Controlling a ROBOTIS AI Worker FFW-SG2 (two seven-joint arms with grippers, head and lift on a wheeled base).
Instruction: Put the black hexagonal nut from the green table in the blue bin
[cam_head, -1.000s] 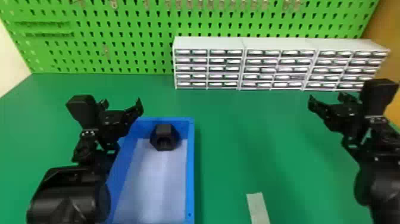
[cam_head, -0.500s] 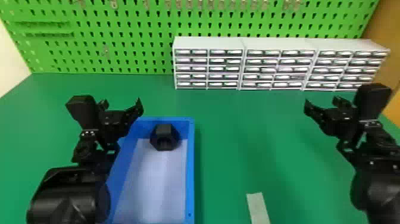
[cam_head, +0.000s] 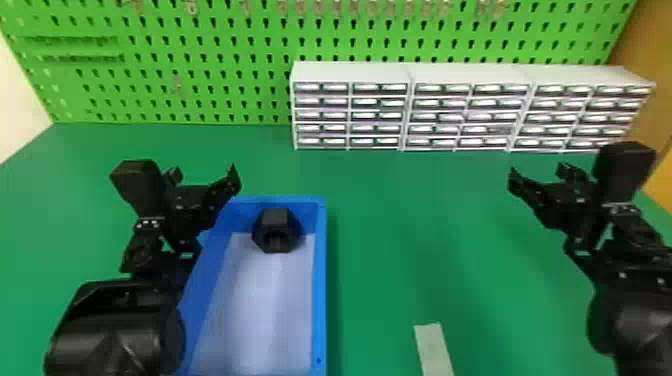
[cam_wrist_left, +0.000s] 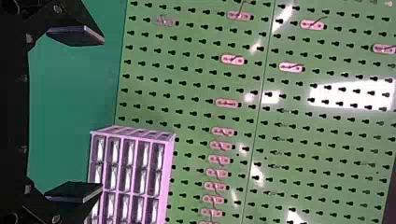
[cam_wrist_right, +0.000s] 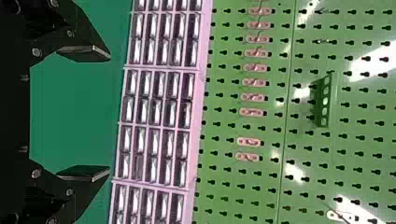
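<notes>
I can't see the near end of the blue bin (cam_head: 320, 300), cropped below; the black hexagonal nut (cam_head: 276, 232) sits inside, far end. My left gripper (cam_head: 206, 175) masks some left wall, my right gripper (cam_head: 540, 175) points forward above the desk (cam_head: 450, 225), both with jaws spread.

On the table (cam_head: 450, 225), the nut (cam_head: 276, 230) lies in the far end of the bin (cam_head: 320, 280), left of the strip (cam_head: 434, 350), with drawers (cam_head: 350, 115) farther back before the pegboard (cam_head: 215, 90).
</notes>
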